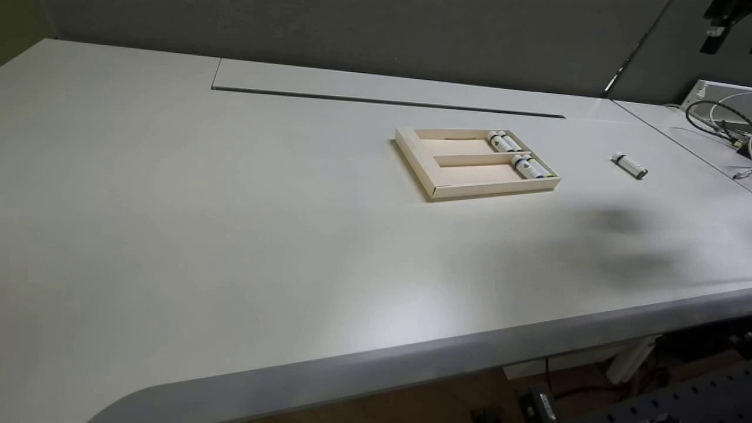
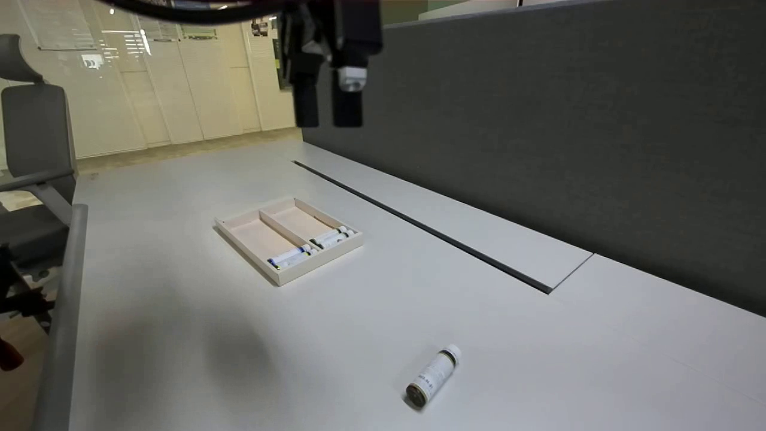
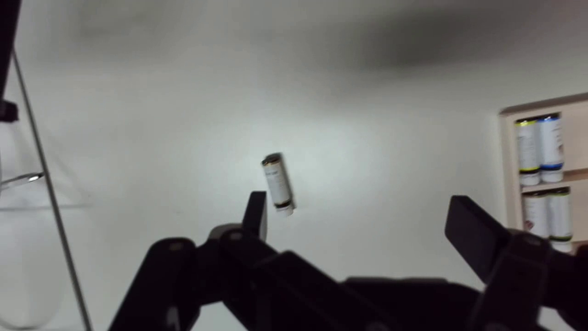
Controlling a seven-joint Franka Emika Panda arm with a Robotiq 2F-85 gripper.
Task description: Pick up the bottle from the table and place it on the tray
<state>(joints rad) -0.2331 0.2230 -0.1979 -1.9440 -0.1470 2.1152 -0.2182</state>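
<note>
The bottle [image 1: 630,166] is a small white-labelled vial with a white cap and a dark base. It lies on its side on the table, apart from the tray, and also shows in an exterior view [image 2: 434,377] and the wrist view [image 3: 277,184]. The tray [image 1: 493,191] is shallow, pale wood, with a divider making two compartments; it also shows in an exterior view [image 2: 320,267] and partly at the right edge of the wrist view [image 3: 511,156]. My gripper [image 3: 359,204] is open and empty, high above the table [image 2: 328,114]. In the wrist view the bottle appears beyond the left fingertip.
Two similar bottles lie in each tray compartment, at one end [image 1: 531,166]. A dark grey partition [image 2: 538,120] stands along the table's back, with a dark slot [image 2: 419,224] before it. Cables [image 1: 722,120] lie at the table's far end. A grey chair [image 2: 36,131] stands beside the table.
</note>
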